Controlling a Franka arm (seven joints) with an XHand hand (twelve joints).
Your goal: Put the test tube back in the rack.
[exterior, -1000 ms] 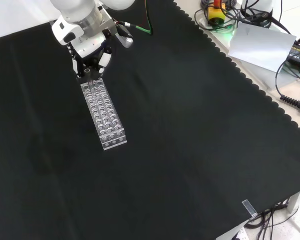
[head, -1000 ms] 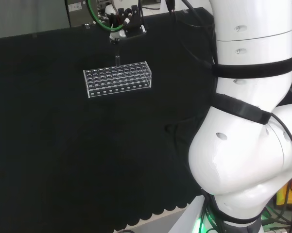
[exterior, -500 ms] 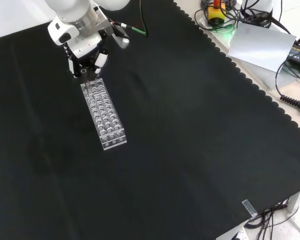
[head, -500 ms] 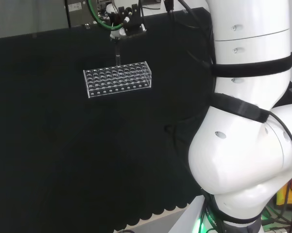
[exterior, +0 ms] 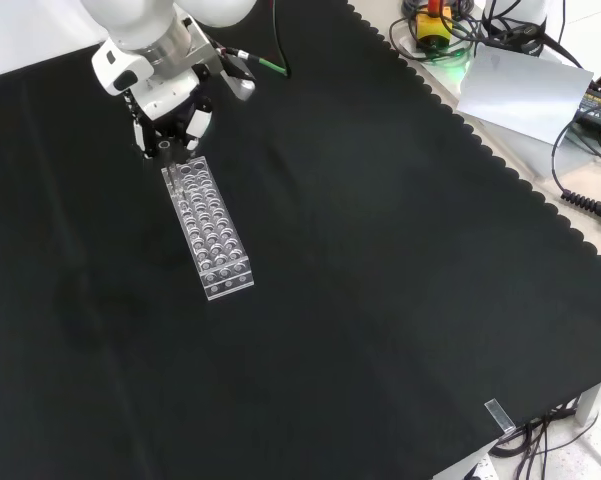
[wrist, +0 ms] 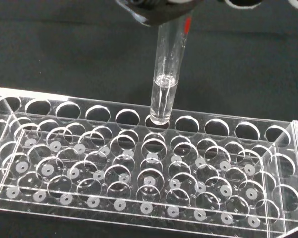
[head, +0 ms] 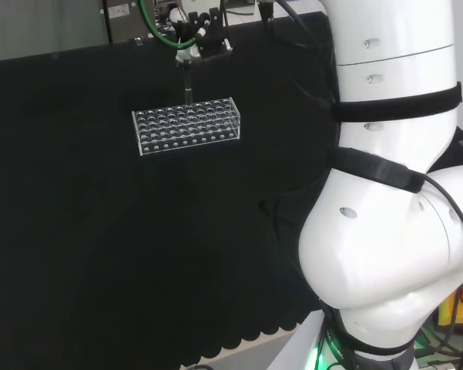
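A clear plastic test tube rack (head: 186, 126) (exterior: 208, 226) (wrist: 139, 168) with several rows of round holes lies on the black cloth. The hand (head: 196, 40) (exterior: 170, 118) hangs above the rack's far edge in the head view, its fingers curled round a clear test tube (head: 187, 85) (wrist: 167, 74). In the wrist view the tube stands upright with a little clear liquid in it, and its rounded bottom hovers right over a hole in the rack's outer row. The rack's holes look empty.
The black cloth (exterior: 380, 260) spreads wide around the rack. Cables, a grey sheet (exterior: 525, 90) and a yellow-red device (exterior: 432, 25) lie past the cloth's scalloped edge at the front view's upper right. The arm's white links (head: 393, 193) stand at the head view's right.
The hand has shifted a little to the left in the front view, carrying the tube along above the rack's end. The rack has not moved.
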